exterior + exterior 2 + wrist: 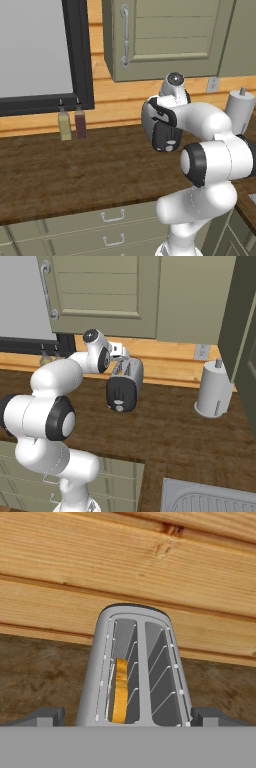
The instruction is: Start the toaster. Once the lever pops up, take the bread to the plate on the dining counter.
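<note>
Hand (128, 719) directly over toaster (135, 672), fingertips (45, 716) cut off at frame bottom – spread wide either side, pinching nothing. Bread (119, 691) upright in left slot, right slot bare. Toaster on wood counter (170, 426) near back wall; cylinder (215, 390) well apart to the right.

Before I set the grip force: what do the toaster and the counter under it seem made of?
The toaster looks like brushed silver-grey metal with a black, probably plastic, end panel; thin wire guides line its slots. The counter looks like dark matte wood, going by its grain.
</note>
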Robot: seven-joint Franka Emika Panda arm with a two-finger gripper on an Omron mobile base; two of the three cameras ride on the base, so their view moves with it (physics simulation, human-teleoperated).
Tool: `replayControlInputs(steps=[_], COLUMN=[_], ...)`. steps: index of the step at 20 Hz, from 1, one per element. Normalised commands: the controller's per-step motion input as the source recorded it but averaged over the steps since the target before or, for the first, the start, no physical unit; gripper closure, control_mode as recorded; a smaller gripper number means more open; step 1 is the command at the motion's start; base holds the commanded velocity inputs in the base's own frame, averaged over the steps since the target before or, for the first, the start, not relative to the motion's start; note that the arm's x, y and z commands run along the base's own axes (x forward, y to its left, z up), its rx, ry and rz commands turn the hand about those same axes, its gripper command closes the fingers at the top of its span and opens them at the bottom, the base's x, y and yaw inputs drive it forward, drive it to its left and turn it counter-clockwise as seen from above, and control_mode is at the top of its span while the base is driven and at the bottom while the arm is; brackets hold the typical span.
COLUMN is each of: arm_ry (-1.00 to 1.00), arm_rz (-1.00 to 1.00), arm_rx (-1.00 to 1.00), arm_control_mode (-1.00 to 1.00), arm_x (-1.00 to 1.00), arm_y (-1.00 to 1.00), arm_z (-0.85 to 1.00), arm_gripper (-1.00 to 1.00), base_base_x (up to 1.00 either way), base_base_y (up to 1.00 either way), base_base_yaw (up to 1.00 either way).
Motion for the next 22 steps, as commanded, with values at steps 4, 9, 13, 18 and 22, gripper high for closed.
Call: replayControlInputs(steps=[4,9,13,18,22], arm_ry=[0.00,0.00,0.00,0.00,0.00], arm_rz=[0.00,0.00,0.00,0.00,0.00], arm_rx=[0.00,0.00,0.00,0.00,0.00], arm_control_mode=[-1.00,-1.00,-1.00,-1.00,-1.00], arm_x=[0.00,0.00,0.00,0.00,0.00], arm_y=[0.00,0.00,0.00,0.00,0.00], arm_z=[0.00,0.00,0.00,0.00,0.00], arm_gripper=[-1.00,-1.00,-1.00,-1.00,-1.00], base_base_x=[0.00,0.00,0.00,0.00,0.00], base_base_y=[0.00,0.00,0.00,0.00,0.00], base_base_yaw=[0.00,0.00,0.00,0.00,0.00])
